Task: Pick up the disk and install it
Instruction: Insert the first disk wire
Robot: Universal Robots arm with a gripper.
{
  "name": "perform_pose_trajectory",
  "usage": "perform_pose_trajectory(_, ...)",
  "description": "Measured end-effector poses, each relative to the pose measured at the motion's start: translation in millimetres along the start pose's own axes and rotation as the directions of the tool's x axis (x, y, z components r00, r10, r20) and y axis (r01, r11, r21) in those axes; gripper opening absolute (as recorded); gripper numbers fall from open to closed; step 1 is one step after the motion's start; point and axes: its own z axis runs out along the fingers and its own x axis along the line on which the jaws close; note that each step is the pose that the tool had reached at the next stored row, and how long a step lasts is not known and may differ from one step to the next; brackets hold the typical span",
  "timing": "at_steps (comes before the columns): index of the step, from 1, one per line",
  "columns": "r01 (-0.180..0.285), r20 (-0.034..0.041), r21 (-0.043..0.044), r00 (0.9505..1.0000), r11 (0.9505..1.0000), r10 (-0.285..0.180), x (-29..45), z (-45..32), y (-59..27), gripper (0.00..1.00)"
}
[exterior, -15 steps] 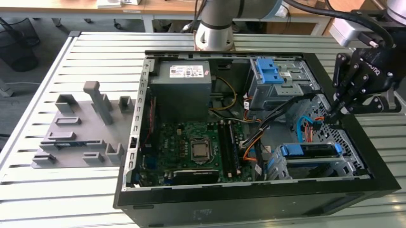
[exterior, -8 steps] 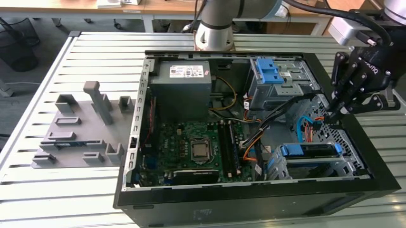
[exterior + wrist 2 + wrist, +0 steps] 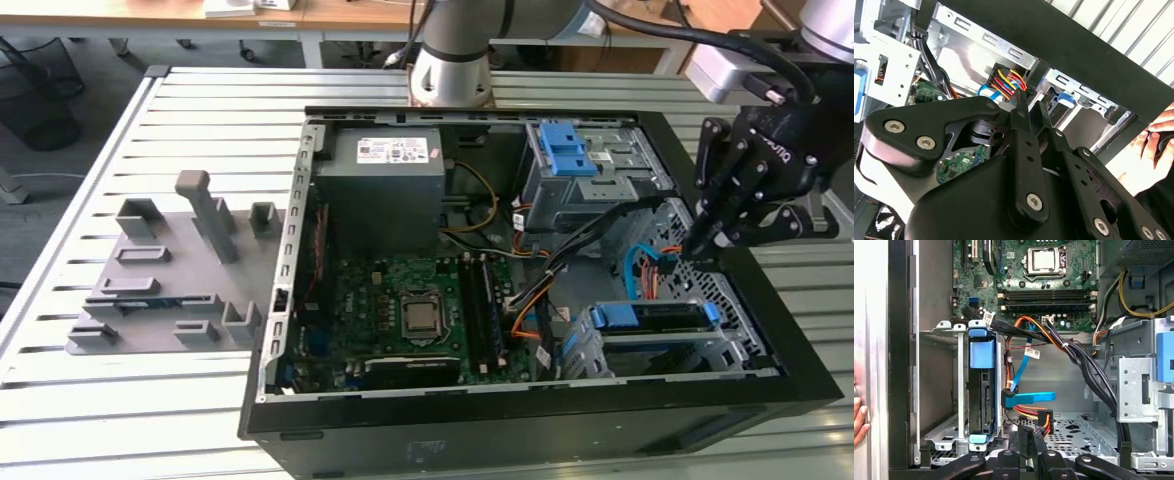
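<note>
1. Blue plastic frames the disk (image 3: 979,400), a flat slab that stands on edge in a slot of a perforated sheet-metal cage (image 3: 945,432). Rounded blue tabs cap both of its ends.
2. Matte black, the gripper (image 3: 697,250) hangs over the open black computer case (image 3: 534,430) at the exterior view's right. Its jointed, bolt-studded fingers (image 3: 1013,440) are drawn together into a narrow point and do not touch the disk.
3. The tips sit just beside a black connector (image 3: 1044,421) fed by red, orange and yellow wires. I cannot tell whether they touch it.
4. A flat bright-blue ribbon cable (image 3: 1030,398) bends across the bay between the disk and the wires.
5. The green motherboard (image 3: 400,300) lies on the case floor. A boxy grey power supply (image 3: 380,190) sits beside it.
6. The case rests on a ribbed, slatted metal table (image 3: 200,100), next to a grey moulded fixture (image 3: 174,270) with upright pegs.
7. A person's hand (image 3: 1154,145) rests outside the case wall.
</note>
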Motion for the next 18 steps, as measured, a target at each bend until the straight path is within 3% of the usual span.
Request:
perform_pose_trajectory(2, 0.000, -0.0058, 0.0002, 1.0000, 1.0000, 0.000, -0.1, 1.1, 0.0, 0.25)
perform_pose_trajectory(5, 0.000, -0.0074, 0.0002, 1.0000, 1.0000, 0.000, -0.2, 2.2, 0.0, 0.23)
perform_pose_trajectory(8, 0.000, -0.0075, 0.0003, 1.0000, 1.0000, 0.000, -0.2, 2.6, 0.0, 0.11)
perform_pose_trajectory(14, 0.000, -0.0088, 0.0003, 1.0000, 1.0000, 0.000, -0.2, 2.7, 0.0, 0.11)
perform_pose_trajectory(18, 0.000, -0.0104, 0.0004, 0.9999, 1.0000, 0.000, 0.1, -3.9, 0.1, 0.12)
